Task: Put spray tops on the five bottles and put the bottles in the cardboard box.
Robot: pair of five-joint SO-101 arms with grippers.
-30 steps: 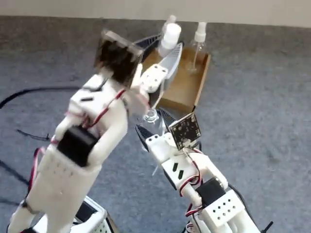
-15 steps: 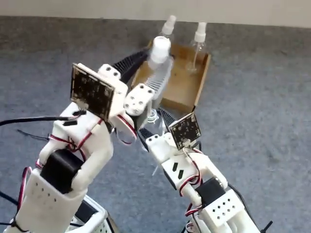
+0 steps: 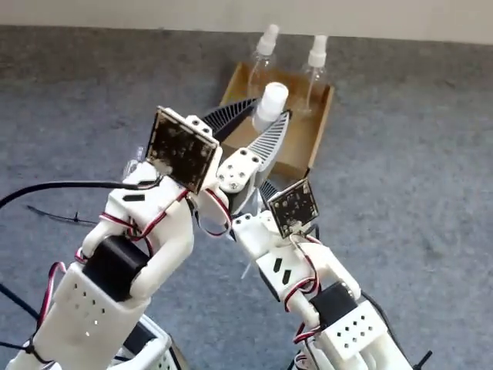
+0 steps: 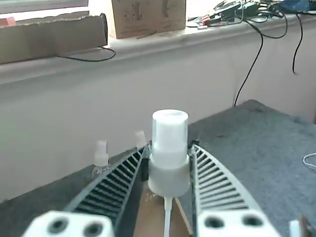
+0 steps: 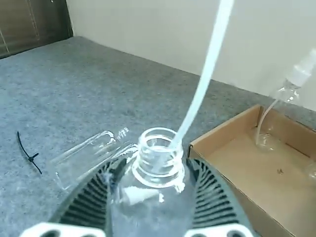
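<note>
Watch the dip tube point(image 5: 203, 81). It slants into the open neck of the bottle point(image 5: 148, 195), so if you press the spray top point(image 4: 170, 129) down off-axis, the tube may bend or the collar may seat crooked. Your left claw point(image 4: 169, 148) is clamped on the top's collar, above the bottle. Your right claw point(image 5: 157, 168) is clamped round the bottle's shoulders, holding it upright just in front of the cardboard box point(image 5: 232, 148). Push too hard and the bottle could tip in that grip. The box holds a capped bottle point(image 3: 264, 62) and a second capped bottle point(image 3: 314, 69), both standing along its far wall. The held bottle looks empty but for the tube. An uncapped bottle point(image 5: 86, 155) lies on its side on the tabletop point(image 3: 400, 154) nearby.
</note>
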